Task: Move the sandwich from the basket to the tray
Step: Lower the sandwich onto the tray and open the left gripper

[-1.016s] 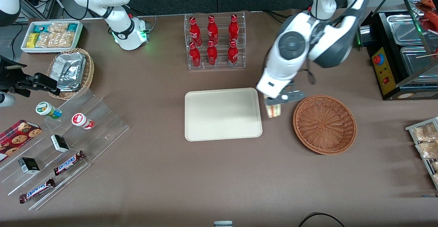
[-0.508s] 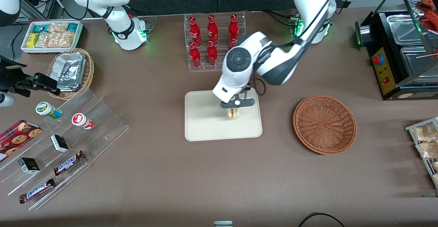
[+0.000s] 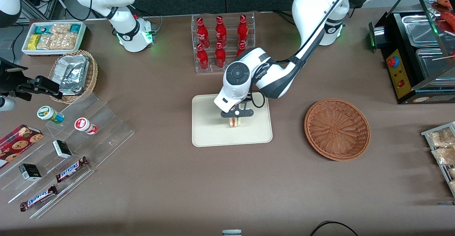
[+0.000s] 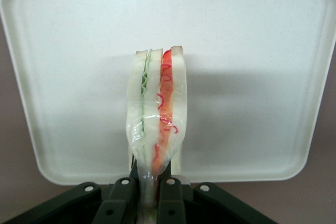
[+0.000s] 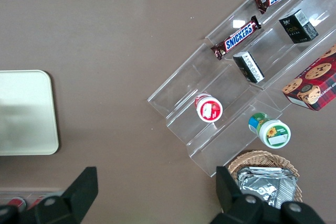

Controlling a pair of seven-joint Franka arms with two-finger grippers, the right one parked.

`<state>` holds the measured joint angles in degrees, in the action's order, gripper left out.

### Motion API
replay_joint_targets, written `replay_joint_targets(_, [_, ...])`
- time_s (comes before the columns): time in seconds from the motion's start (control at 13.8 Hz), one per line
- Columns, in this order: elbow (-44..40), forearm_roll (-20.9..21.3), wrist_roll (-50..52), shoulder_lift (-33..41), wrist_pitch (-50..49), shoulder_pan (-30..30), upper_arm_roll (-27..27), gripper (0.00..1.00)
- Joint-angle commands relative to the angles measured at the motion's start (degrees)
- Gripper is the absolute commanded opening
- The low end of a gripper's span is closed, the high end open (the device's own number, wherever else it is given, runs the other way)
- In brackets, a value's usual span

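We see our gripper (image 3: 236,116) hanging over the middle of the tray (image 3: 208,131), its fingers (image 4: 169,195) pinched tight on the upper end of the sandwich (image 3: 234,122). From the wrist camera, the gripper (image 4: 148,196) clamps the wrapped wedge by its narrow end, and the sandwich (image 4: 156,124) stands up on edge with its cut face toward us: white bread, a thin green layer, and a red-orange layer under clear film. It throws a shadow onto the tray (image 4: 252,51); we cannot tell whether it touches the tray surface or hangs just above it.

Taking the tray as our landmark, the basket (image 3: 337,129) sits on the table toward the working arm's end of it, apart from it, with nothing inside. Farther from the front camera than the tray stands a clear rack of red bottles (image 3: 222,42), partly covered by our arm's wrist. Toward the parked arm's end of the table from the tray we see a clear stepped display (image 3: 67,147) with chocolate bars (image 3: 71,169), small dark boxes and two round tubs, a lighter wicker basket with foil packets (image 3: 74,75), and a white bin of snack packets (image 3: 54,37) farther from the camera than that.
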<state>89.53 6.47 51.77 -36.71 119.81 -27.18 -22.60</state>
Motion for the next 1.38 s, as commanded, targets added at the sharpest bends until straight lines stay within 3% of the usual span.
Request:
replay_joint_targets(0.0, [-1.73,1.53,1.49,-2.39,2.26,-1.47,0.54,0.0])
replay_joint_targets(0.36, [-1.46,1.62,1.4,-3.45,2.71,-1.38,0.63,0.0])
replay_joint_targets(0.44, [-1.46,1.62,1.4,-3.71,2.71,-1.38,0.54,0.06])
replay_joint_targets(0.58, [-1.46,1.62,1.4,-3.89,2.71,-1.38,0.63,0.09])
replay_joint_targets(0.65, [-1.55,1.62,1.4,-3.98,2.71,-1.38,0.63,0.23])
replay_joint_targets(0.87, [-1.55,1.7,1.23,-4.51,2.71,-1.38,0.63,0.83])
replay_joint_targets(0.94, [-1.55,1.7,1.05,-4.42,2.53,-1.38,0.63,0.93])
replay_joint_targets(1.02, [-1.55,1.79,1.05,-4.07,2.1,-1.3,0.63,0.99])
replay_joint_targets(1.31, [-2.17,0.74,1.57,1.8,-5.1,0.45,0.63,0.99])
